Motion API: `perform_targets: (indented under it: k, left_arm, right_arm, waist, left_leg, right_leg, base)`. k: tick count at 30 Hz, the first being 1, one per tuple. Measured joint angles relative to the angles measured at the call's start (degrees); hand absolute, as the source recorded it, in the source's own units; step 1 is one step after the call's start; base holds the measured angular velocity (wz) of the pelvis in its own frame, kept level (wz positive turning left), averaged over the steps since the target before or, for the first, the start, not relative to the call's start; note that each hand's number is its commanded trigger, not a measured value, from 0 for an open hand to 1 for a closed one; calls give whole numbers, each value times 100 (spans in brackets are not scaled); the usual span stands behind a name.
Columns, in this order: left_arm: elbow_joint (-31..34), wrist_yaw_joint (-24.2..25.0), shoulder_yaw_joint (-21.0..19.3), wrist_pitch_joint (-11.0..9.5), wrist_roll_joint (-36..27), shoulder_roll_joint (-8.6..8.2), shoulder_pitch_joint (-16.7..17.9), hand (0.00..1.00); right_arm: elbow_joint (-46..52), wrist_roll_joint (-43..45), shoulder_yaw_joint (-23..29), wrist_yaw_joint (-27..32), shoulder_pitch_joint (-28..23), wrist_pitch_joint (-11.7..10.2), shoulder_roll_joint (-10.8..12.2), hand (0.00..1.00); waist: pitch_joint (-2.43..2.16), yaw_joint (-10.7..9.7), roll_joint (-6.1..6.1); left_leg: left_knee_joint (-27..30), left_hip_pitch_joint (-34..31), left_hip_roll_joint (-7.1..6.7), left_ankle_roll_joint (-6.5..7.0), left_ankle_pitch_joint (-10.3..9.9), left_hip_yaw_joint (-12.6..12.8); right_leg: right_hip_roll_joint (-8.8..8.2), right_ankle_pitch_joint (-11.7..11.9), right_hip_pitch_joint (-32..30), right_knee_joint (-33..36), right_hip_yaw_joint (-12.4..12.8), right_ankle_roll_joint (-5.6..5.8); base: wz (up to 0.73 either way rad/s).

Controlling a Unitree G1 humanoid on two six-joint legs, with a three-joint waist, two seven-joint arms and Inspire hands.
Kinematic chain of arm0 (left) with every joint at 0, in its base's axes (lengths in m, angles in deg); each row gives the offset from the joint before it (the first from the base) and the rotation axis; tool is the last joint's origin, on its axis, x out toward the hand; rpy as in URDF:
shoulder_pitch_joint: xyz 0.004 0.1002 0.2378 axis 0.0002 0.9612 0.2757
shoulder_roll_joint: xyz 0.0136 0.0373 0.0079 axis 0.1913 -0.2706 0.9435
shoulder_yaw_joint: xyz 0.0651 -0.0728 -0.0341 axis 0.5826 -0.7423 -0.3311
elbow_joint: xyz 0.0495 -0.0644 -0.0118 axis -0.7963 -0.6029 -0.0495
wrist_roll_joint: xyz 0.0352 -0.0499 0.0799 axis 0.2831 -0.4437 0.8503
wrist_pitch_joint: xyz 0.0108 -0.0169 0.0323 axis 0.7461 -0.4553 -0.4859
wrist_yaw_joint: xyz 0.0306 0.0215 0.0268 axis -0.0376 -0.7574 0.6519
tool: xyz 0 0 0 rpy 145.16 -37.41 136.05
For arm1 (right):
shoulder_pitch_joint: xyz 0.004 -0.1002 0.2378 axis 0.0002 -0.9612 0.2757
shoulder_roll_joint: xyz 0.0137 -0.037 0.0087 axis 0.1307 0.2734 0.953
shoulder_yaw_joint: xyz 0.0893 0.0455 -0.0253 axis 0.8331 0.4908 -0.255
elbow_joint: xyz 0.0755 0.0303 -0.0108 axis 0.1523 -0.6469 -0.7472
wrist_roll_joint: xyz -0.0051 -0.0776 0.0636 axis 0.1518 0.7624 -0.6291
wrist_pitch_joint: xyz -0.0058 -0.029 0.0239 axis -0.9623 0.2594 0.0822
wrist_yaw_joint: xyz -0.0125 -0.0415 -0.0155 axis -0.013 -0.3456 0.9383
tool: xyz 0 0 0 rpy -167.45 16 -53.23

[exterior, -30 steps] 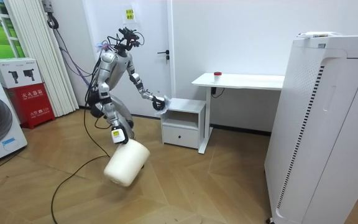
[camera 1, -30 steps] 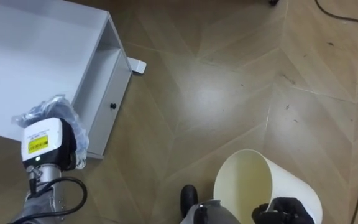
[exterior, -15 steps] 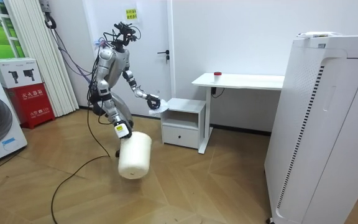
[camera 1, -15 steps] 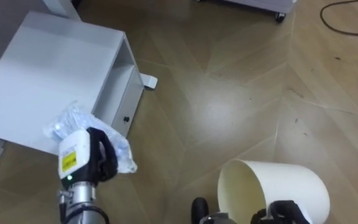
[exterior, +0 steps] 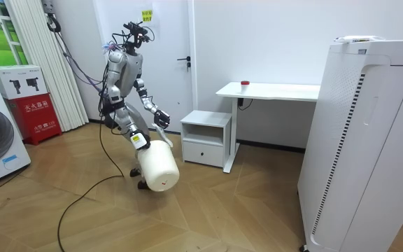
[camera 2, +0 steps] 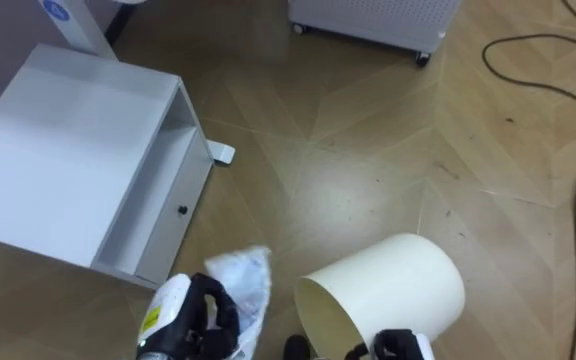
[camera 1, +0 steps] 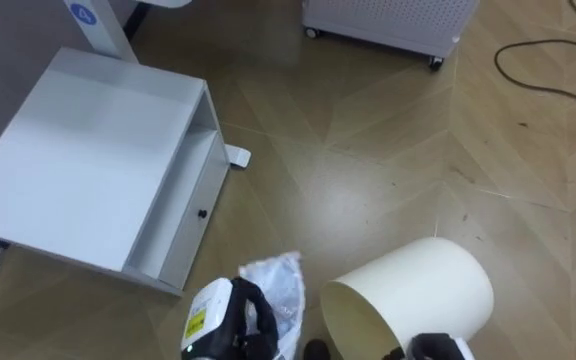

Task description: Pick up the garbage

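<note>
Crumpled plastic wrapper point(camera 1: 279, 288) clutched in curled left hand point(camera 1: 240, 320), protruding at 1 o'clock. Cream bin point(camera 1: 428, 290) just beside at 3 o'clock; right hand point(camera 1: 431, 348) at rim, state indiscernible.

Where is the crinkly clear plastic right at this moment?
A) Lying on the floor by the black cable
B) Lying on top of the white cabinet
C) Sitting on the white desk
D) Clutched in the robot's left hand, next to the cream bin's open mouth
D: the left hand is curled round the crumpled clear plastic, beside the open mouth of the tilted cream bin and away from the white cabinet.
</note>
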Motion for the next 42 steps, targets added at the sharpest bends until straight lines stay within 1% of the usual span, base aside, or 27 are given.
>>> perform_targets:
  k: [6, 9, 10, 13, 16, 19, 21, 26, 32, 35, 38, 39, 40, 42]
  left_arm:
    - [72, 516, 7, 1, -229, -44, -16, 100]
    - [192, 737, 51, 0, -241, -79, -48, 100]
    - [199, 809, 106, 0, -337, -87, -61, 100]
    - [205, 975, 164, 1, -349, -98, -58, 100]
    - [204, 1103, 214, 6, -350, -128, -59, 100]
    - [205, 1211, 217, 11, -349, -211, -59, 100]
    - [225, 1277, 224, 11, -350, -226, -60, 100]
    - [341, 1293, 245, 12, -346, -226, -64, 100]
    - [341, 1299, 275, 12, -368, -222, -61, 100]
    - [345, 1268, 270, 12, -422, -222, -42, 100]
    - [506, 1225, 251, 11, -413, -215, -12, 100]
    - [586, 1194, 251, 11, -412, -217, -12, 100]
    - [640, 1116, 254, 11, -413, -218, -9, 100]
    - [681, 1016, 261, 11, -409, -218, -8, 100]
  right_arm:
    - [1, 6, 1, -8, 63, -2, 6, 100]
    - [12, 18, 6, -8, 108, 0, 7, 100]
    - [12, 28, -1, -8, 159, 2, 17, 100]
    - [19, 29, -5, -20, 314, 2, 34, 100]
    - [34, 1, -14, -69, 416, 0, 62, 100]
    - [57, 3, -124, -75, 486, -1, 70, 100]
    - [61, -5, -126, -75, 501, 0, 72, 100]
    - [149, -18, -156, -110, 495, 0, 75, 100]
    - [227, -118, -177, -196, 498, 0, 105, 100]
    - [471, -481, -170, -201, 407, 2, 110, 100]
    - [904, -713, -98, -240, 274, 5, 112, 100]
    - [1009, -734, -98, -272, 285, 0, 119, 100]
    - [1089, -735, -101, -294, 305, -11, 145, 100]
    - [1161, -735, -114, -316, 311, -65, 228, 100]
  waist:
    - [7, 44, -11]
    - [7, 134, -11]
    - [8, 148, -12]
    - [13, 170, -21]
    - [14, 173, -22]
    - [14, 176, -23]
    - [14, 173, -25]
    - [13, 151, -38]
    - [10, 140, -97]
    - [10, 137, -126]
    - [9, 132, -126]
    - [8, 137, -126]
    - [3, 157, -135]
    - [1, 144, -138]
  left_leg:
    - [30, -8, 14, 22, -11, 49]
    - [30, -7, 16, 30, -16, 48]
    - [34, -8, 20, 32, -17, 49]
    - [103, -41, 76, 45, -35, 45]
    - [103, -44, 74, 45, -40, 44]
    - [103, -47, 74, 47, -41, 43]
    - [103, -46, 74, 47, -42, 43]
    - [106, -30, 76, 48, -42, 48]
    - [126, -16, 90, 43, -46, 55]
    - [133, -10, 95, 44, -54, 74]
    - [163, -35, 104, 47, -68, 62]
    - [193, -36, 130, 48, -86, 66]
    - [227, -30, 167, 43, -111, 82]
    - [246, -21, 172, 53, -108, 83]
  right_leg:
    - [1, 17, -22, 9, 18, 8]
    - [-3, 15, -31, 20, 24, 7]
    - [-4, 14, -32, 23, 18, 6]
    - [20, 9, -43, 39, -4, -1]
    - [15, 10, -46, 40, -2, 0]
    - [14, 9, -47, 38, -4, 0]
    - [15, 9, -47, 39, -3, 0]
    - [20, 9, -38, 43, 5, 0]
    - [29, 9, -30, 57, 11, -1]
    - [36, 9, -34, 67, 32, -1]
    - [45, 9, -46, 67, 30, 0]
    - [63, 10, -41, 70, 30, 1]
    - [97, 16, -39, 69, 44, -1]
    - [92, 11, -39, 101, 44, -4]
  base:
    - [0]
    - [0]
    - [0]
    - [0]
    - [0]
    - [0]
    - [0]
    - [0]
    - [0]
    - [0]
    - [0]
    - [-10]
    - [-11]
    - [-4]
